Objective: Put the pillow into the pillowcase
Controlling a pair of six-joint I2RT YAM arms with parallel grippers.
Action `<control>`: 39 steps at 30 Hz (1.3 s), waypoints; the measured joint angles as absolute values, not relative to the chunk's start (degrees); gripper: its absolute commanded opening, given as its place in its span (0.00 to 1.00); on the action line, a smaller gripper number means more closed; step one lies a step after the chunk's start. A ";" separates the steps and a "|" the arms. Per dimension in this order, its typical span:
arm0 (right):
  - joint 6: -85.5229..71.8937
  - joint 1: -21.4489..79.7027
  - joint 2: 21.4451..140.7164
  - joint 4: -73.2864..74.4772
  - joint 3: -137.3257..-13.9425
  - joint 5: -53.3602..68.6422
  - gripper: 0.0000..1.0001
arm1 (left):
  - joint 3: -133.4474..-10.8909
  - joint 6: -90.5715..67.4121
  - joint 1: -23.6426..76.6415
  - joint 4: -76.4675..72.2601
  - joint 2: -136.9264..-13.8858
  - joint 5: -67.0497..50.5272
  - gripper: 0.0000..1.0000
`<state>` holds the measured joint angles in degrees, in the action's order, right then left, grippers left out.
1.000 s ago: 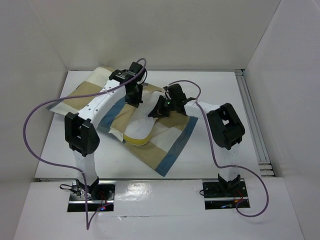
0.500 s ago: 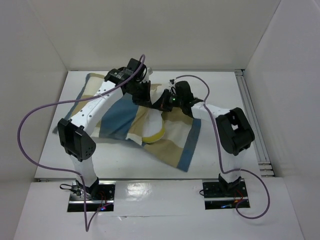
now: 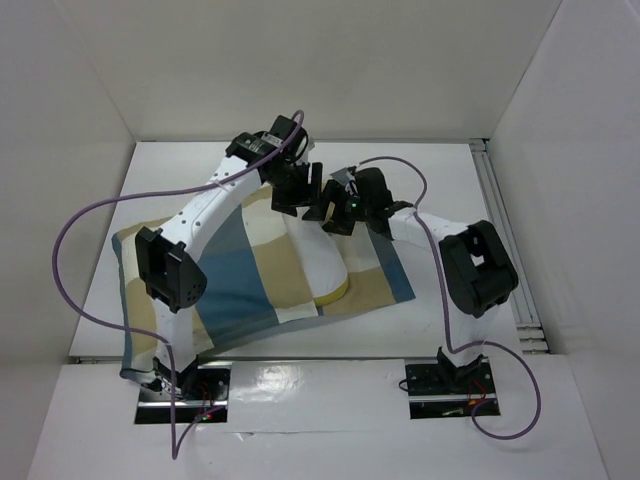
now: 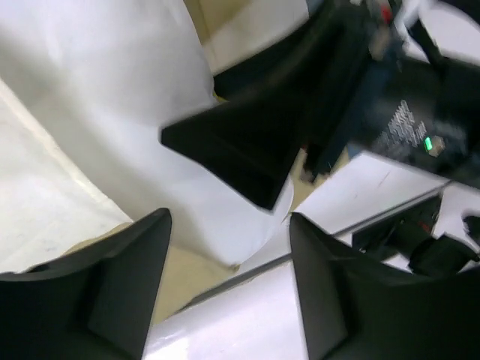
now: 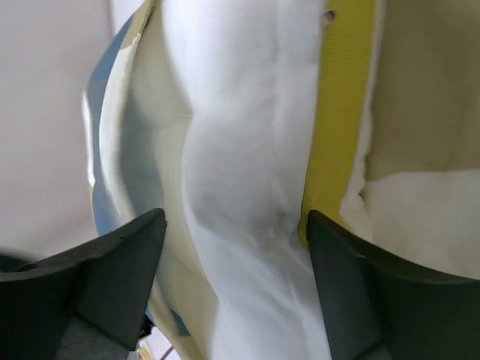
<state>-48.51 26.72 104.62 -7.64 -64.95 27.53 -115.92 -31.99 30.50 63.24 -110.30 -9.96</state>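
my left pincer [image 4: 226, 225] is gaping, gripping nothing | my right pincer [image 5: 236, 225] too | pillow [image 3: 322, 262] is sticking out of pillowcase [image 3: 240, 275]

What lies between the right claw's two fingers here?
The pillow, white body and yellow band, fills the gap of the open right claw, shown in the right wrist view.

So everything sits on a flat white table [image 3: 440, 180]. Spread over the middle and left of it is a big thin fabric pillowcase [image 3: 240, 285] in blue, tan and cream blocks, and its near-left corner reaches the front edge. A soft white pillow [image 3: 318, 255] with a yellow band along its edge pokes out of it, lying on the cloth. A silver metal rail [image 3: 505, 240] runs down the table's right side.
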 measured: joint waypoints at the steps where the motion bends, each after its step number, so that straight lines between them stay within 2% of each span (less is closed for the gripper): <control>1: -47.86 26.61 103.66 -5.67 -65.01 26.76 0.87 | -117.21 -31.97 30.61 63.05 -111.18 -9.41 0.83; 6: -43.57 23.79 96.97 6.13 -65.10 21.32 0.87 | -118.78 -33.52 31.48 64.73 -112.49 -6.24 0.89; 13: -37.78 12.12 90.02 14.79 -64.31 14.70 0.87 | -116.51 -40.01 33.43 66.57 -115.07 0.30 1.00; 22: -34.59 11.20 89.82 18.98 -61.23 14.44 0.88 | -118.50 -43.94 38.00 65.60 -126.85 7.22 1.00; 23: -34.52 11.20 89.71 18.98 -60.90 14.57 0.88 | -118.50 -44.01 38.02 65.60 -127.68 7.68 0.97; 24: -34.28 11.20 89.58 18.98 -60.66 14.87 0.88 | -118.50 -44.01 37.91 65.60 -128.38 7.99 0.85; 25: -33.98 11.20 89.49 19.03 -60.53 15.20 0.88 | -118.41 -44.16 37.78 65.56 -128.77 8.10 0.59; 26: -33.50 11.20 89.43 19.03 -60.45 15.44 0.88 | -118.24 -44.07 37.60 65.58 -128.81 8.12 0.01; 32: -28.73 11.94 91.00 21.98 -62.85 16.25 0.88 | -114.24 -42.13 36.25 65.56 -124.38 7.25 0.00; 39: -24.47 20.36 96.27 22.92 -69.12 17.67 0.76 | -106.37 -38.09 34.37 62.41 -105.78 1.63 0.00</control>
